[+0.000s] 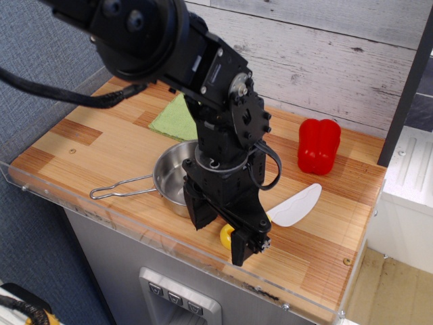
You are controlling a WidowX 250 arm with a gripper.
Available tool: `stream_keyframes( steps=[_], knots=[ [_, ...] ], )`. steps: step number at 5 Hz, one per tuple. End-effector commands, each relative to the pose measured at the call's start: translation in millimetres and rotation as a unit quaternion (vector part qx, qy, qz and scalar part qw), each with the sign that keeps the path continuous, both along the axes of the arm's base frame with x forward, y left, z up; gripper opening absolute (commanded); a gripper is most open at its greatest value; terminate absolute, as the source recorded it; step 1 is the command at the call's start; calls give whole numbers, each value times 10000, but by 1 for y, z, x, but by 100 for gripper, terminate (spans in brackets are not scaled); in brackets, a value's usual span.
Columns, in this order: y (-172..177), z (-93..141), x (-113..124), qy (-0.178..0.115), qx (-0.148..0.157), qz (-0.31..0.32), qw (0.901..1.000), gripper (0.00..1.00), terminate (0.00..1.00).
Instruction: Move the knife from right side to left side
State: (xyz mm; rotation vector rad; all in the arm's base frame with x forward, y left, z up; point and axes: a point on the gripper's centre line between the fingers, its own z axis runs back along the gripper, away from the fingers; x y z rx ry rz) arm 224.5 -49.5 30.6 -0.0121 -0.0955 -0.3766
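Observation:
The knife lies on the right part of the wooden counter, its curved white blade (296, 205) pointing back right. Its yellow handle (227, 235) points toward the front edge and is mostly hidden by my gripper. My gripper (220, 238) is low over the handle end, open, with one black finger (197, 213) on the pan side and the other finger (243, 249) on the front side. The handle shows between them. I cannot tell whether the fingers touch it.
A steel pan (170, 177) with a wire handle (122, 188) sits just left of the gripper, partly hidden by the arm. A green cloth (173, 119) lies behind it. A red toy pepper (318, 145) stands at the back right. A clear acrylic rim (135, 233) runs along the front edge.

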Motion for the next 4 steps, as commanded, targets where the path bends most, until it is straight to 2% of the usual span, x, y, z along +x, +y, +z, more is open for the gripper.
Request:
stream_keyframes(
  steps=[1, 2, 4],
  knots=[
    [-9, 0, 3, -74, -98, -116, 9999, 100, 0],
    [-9, -4, -1, -85, -113, -125, 9998, 100, 0],
    [-9, -11, 26, -44, -76, -8, 10000, 100, 0]
  ],
)
